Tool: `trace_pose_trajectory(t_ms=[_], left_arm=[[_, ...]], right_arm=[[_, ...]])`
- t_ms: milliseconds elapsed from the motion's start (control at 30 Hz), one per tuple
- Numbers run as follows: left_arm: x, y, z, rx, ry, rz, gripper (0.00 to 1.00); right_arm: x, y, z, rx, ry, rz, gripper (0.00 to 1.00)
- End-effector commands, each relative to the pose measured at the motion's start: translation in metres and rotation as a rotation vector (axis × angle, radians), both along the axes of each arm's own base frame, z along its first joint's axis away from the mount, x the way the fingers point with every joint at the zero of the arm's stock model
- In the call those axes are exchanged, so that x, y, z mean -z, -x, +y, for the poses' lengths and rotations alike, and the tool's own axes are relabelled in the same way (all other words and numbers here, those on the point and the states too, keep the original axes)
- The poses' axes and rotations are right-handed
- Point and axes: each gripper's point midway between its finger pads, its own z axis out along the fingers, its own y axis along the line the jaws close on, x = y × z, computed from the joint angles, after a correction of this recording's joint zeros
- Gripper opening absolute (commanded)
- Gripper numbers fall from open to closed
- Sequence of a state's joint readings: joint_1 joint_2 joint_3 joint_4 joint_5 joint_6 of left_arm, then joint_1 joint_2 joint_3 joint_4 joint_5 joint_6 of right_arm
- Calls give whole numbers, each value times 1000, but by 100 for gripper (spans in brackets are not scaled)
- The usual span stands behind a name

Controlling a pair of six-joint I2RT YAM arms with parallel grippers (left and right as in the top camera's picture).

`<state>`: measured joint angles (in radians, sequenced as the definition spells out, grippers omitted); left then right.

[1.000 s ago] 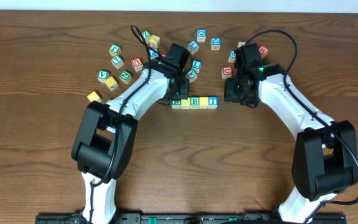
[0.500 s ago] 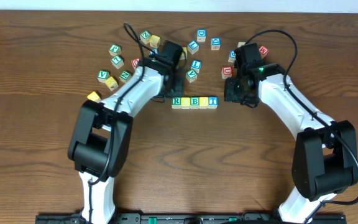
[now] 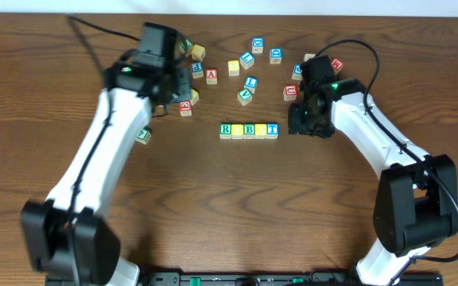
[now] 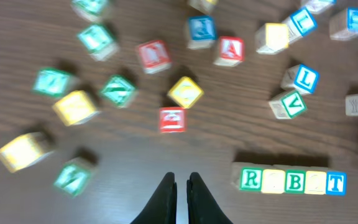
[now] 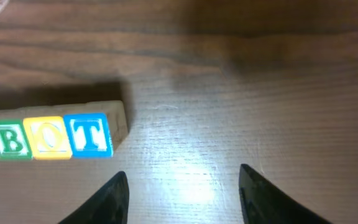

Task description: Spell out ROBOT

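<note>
A row of letter blocks [image 3: 249, 129] reads R, O, B, O, T at the table's middle. It also shows in the left wrist view [image 4: 291, 181], and its B, O, T end shows in the right wrist view [image 5: 55, 138]. My left gripper [image 3: 175, 89] is shut and empty [image 4: 181, 185], up and left of the row, just short of a red block [image 4: 171, 119]. My right gripper [image 3: 300, 121] is open and empty [image 5: 185, 190], low over the table just right of the blue T block [image 5: 91, 134].
Loose letter blocks lie behind the row: a red A [image 3: 211, 75], a yellow one [image 3: 234, 67], a blue L [image 3: 250, 81], a green V [image 3: 245, 96], a red one [image 3: 290, 91]. A green block [image 3: 143, 135] lies left of the row. More blocks lie under my left arm.
My left arm has swung from the row's left end up and to the left, over the loose blocks. The R block now stands uncovered. My right arm has not moved.
</note>
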<state>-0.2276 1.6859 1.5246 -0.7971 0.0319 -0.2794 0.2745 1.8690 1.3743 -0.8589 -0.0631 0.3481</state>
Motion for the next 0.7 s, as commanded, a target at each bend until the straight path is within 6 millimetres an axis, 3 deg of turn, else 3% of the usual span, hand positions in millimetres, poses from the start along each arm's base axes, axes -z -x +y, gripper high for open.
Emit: trace_pose_trajectory(t_ms=[0, 200, 333, 667], left_arm=[[-34, 4, 35, -68, -42, -69, 8], [-59, 27, 82, -178, -44, -83, 8], [-59, 36, 100, -219, -50, -60, 8], [-53, 46, 110, -219, -71, -13, 9]], right_arm=[[-34, -18, 1, -35, -5, -74, 53], [-69, -23, 3, -41, -11, -104, 52], [-90, -23, 3, -45, -17, -135, 52], [-161, -6, -4, -52, -44, -296, 61]])
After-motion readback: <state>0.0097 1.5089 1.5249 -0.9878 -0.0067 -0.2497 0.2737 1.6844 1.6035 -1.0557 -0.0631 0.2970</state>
